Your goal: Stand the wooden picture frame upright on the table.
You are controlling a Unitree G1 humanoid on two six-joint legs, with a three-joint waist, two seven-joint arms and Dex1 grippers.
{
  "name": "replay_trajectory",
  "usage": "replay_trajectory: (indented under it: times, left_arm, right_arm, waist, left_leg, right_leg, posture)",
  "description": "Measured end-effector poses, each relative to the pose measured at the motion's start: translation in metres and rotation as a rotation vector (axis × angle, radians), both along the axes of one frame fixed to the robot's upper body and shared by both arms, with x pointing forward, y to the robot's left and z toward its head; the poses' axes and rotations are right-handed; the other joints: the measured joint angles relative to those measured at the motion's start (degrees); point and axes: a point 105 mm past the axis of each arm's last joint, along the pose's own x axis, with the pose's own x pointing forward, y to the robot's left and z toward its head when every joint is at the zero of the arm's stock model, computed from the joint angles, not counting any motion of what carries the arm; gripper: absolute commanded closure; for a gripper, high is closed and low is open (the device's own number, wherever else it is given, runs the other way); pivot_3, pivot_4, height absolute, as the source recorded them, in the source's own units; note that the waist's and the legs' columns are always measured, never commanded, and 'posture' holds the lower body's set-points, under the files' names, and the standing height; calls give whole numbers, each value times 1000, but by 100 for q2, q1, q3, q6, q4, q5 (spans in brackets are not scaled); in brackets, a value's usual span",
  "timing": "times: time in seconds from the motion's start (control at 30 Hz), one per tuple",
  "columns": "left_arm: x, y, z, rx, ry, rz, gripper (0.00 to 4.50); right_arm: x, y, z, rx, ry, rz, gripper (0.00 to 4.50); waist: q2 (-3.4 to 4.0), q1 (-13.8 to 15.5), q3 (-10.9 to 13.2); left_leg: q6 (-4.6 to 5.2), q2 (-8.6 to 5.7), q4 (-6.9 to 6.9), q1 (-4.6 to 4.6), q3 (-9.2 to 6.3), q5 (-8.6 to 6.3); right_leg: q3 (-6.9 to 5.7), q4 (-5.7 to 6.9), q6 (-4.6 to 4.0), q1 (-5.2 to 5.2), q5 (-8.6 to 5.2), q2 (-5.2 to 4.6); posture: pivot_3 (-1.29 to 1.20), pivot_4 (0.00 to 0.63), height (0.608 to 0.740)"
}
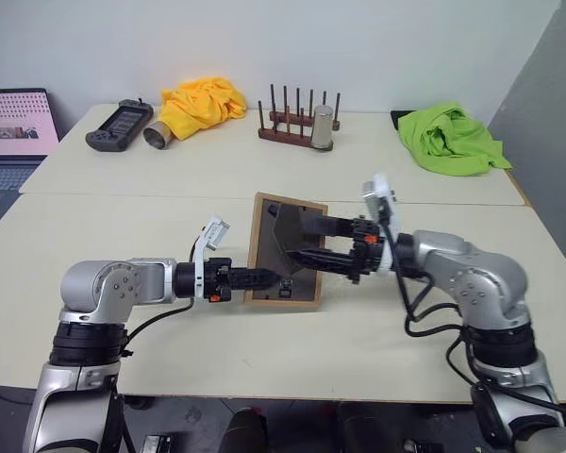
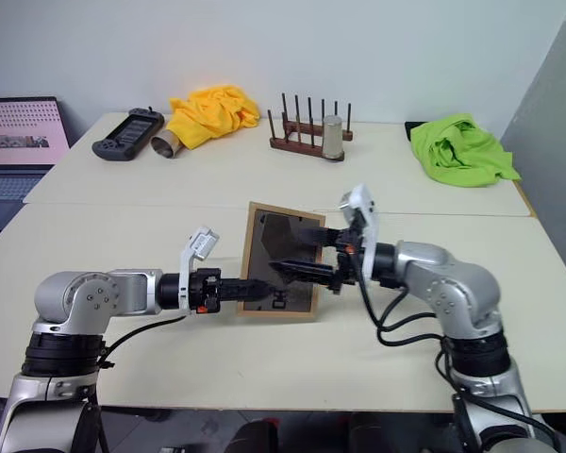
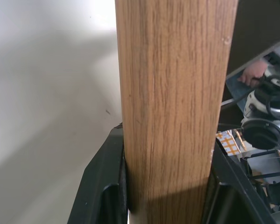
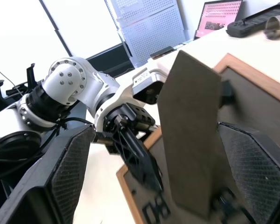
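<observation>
Surface: cream table (image 1: 170, 189), flat and matte, one seam running across it; white wall behind.
Frame: light-wood rectangle (image 1: 260, 247) with a dark back panel facing the camera, held tilted above the near half of the table, between the two arms; its picture side is hidden.
Stand: flat dark flap (image 4: 189, 135), folded out from the back panel, five-sided with a pointed top.
Wood grain: fine oak-like streaks run along the frame's edge in the left wrist view.
Left gripper: (image 1: 278, 280) clamped on the frame's lower left edge, black fingers (image 3: 102, 186) pressed to both faces of the wood.
Right gripper: (image 1: 307, 242) spread wide, one textured pad (image 4: 67, 172) on each side of the stand; contact with the flap is hard to judge.
Far edge: dark peg rack (image 1: 288, 121) with a metal cup (image 1: 323, 127) on it, a second metal cup (image 1: 158, 134) lying on its side, crumpled yellow cloth (image 1: 203, 102), green cloth (image 1: 451, 139), dark handheld controller (image 1: 119, 125).
Cut off: laptop (image 1: 14, 142) at the left side, only partly in view.
</observation>
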Motion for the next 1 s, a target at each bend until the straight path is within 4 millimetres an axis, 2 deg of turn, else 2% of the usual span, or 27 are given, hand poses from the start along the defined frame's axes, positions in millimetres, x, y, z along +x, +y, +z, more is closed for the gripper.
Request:
replay_trajectory:
  times: [0.13,0.3,0.4,0.43,0.47,0.53,0.63,0.73,0.9,1.0]
  left_arm:
    - [-1,1,-1,-4,14,2,3208]
    - [-1,5,-1,-40,72,31,3208]
    - [-1,4,5,-136,165,35,3208]
    - [-1,4,7,-154,183,33,3208]
    - [-2,6,9,-169,210,41,3208]
    - [-2,8,9,-191,238,51,3208]
    - [-3,7,8,-222,279,44,3208]
    - [-8,6,7,-233,295,28,3208]
    - [-19,-2,6,-253,323,-22,3208]
    - [-22,-4,8,-260,323,-35,3208]
  right_arm:
    - [2,-14,-11,-54,12,-48,20]
    - [33,-40,-24,-166,-185,-246,20]
    - [57,-59,-37,-409,-621,-367,20]
    - [60,-63,-40,-469,-728,-378,20]
    - [63,-69,-47,-590,-955,-374,20]
    - [60,-71,-57,-684,-1175,-315,20]
    - [51,-61,-60,-673,-1452,-230,20]
    - [45,-46,-55,-594,-1612,-191,20]
    - [44,-8,-45,-452,-1744,-177,20]
    - [40,1,-45,-403,-1771,-160,20]
  waist:
    - [0,-6,0]
    - [-1,-17,1]
    - [-4,-15,2]
    - [-5,-15,2]
    - [-5,-17,3]
    - [-5,-15,3]
    - [-5,-56,3]
    - [-5,-97,3]
    - [-5,-124,3]
    - [-5,-101,3]
  left_leg:
    - [0,0,0,1,0,0]
    - [0,0,0,2,2,0]
    - [0,-3,3,0,4,0]
    - [0,-4,3,0,6,0]
    - [0,-5,1,1,8,0]
    - [-1,-4,0,2,8,0]
    - [-3,-3,1,6,8,1]
    - [-5,-2,3,13,6,3]
    - [-22,-2,7,13,0,13]
    - [-23,-7,8,11,-1,13]
  right_leg:
    - [1,0,1,0,0,2]
    - [2,-1,11,-1,-6,3]
    - [2,-6,27,-1,-14,1]
    - [3,-6,28,-1,-15,0]
    - [5,-7,28,-1,-15,-1]
    - [6,-6,6,-2,-2,-2]
    - [10,4,3,-3,-1,-2]
    - [12,17,2,-2,0,-2]
    - [8,22,1,2,0,-3]
    - [7,19,1,4,0,-8]
  posture:
    - [0,150,740]
    - [0,150,740]
    - [0,150,740]
    - [0,150,740]
    - [0,150,740]
    - [0,150,740]
    - [0,150,740]
    - [0,150,740]
    - [0,150,740]
    - [0,150,740]
